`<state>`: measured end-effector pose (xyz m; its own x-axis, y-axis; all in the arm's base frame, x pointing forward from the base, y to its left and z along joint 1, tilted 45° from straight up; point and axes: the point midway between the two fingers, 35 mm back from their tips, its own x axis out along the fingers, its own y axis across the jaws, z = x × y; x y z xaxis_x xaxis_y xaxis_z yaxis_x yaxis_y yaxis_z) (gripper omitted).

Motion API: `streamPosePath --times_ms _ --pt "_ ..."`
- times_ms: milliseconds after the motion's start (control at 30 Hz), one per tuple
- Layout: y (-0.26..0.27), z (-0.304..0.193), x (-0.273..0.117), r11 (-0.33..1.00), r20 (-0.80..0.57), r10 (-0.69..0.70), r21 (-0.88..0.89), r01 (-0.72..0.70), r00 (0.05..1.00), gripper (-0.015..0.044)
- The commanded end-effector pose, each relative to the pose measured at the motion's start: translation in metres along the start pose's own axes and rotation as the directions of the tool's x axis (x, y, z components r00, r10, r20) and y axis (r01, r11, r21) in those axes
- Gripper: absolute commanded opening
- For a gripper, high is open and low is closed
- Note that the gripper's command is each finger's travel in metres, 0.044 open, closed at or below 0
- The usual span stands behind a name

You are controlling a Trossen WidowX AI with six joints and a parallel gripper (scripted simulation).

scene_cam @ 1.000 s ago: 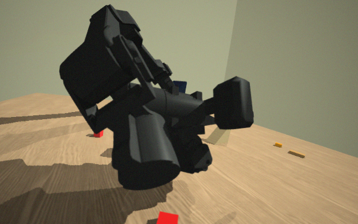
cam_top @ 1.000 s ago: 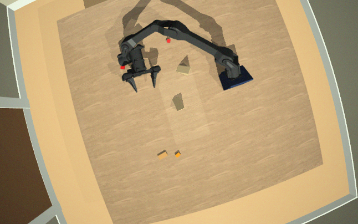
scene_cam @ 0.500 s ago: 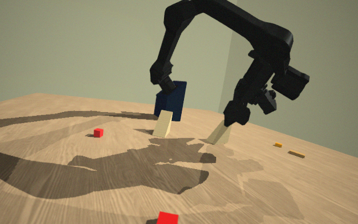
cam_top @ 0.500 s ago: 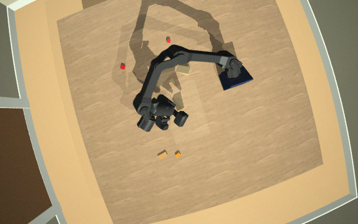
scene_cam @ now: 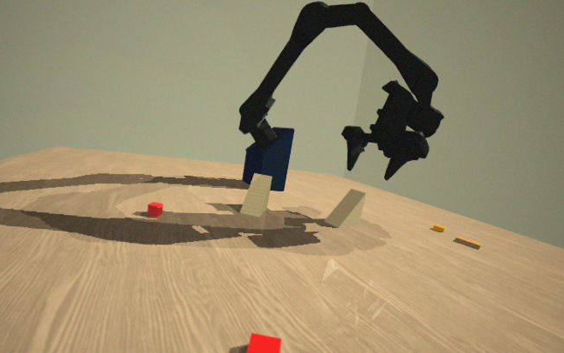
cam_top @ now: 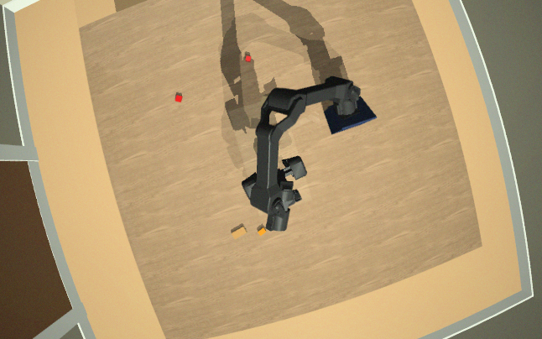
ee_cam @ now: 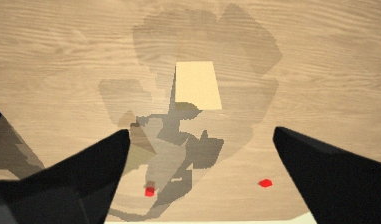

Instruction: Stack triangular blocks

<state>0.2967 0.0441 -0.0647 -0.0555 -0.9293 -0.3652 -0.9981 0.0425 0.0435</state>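
Fingers (cam_top: pixel 296 167) (scene_cam: pixel 353 153) wide apart and empty above the nearer triangular block (scene_cam: pixel 346 208) (ee_cam: pixel 198 85), the other wedge (scene_cam: pixel 256 195) (ee_cam: pixel 138 157) apart on the worktop (cam_top: pixel 327 269) (scene_cam: pixel 143 280) (ee_cam: pixel 321 60); both presumably light, rigid, best pinched across the parallel upright ends, since slopes may slip.

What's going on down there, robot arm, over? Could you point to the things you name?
Gripper (scene_cam: pixel 367 174) (ee_cam: pixel 202 134) open, up in the air, holding nothing. Two triangle blocks standing apart on the table, not stacked. Nothing seen between gripper and nearer block (scene_cam: pixel 346 210) (ee_cam: pixel 197 82). Over.

Seemingly open air below tool (scene_cam: pixel 367 174) (ee_cam: pixel 202 131)
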Motion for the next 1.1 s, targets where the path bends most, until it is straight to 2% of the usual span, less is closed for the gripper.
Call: streamPosePath --times_ms 0,1067 --pt "0.000 0.000 0.004 1.000 -0.007 -0.005 -0.011 0.005 1.000 0.0440" --pt "-0.005 0.003 0.057 1.000 0.000 -0.008 -0.014 0.008 1.000 0.0440"
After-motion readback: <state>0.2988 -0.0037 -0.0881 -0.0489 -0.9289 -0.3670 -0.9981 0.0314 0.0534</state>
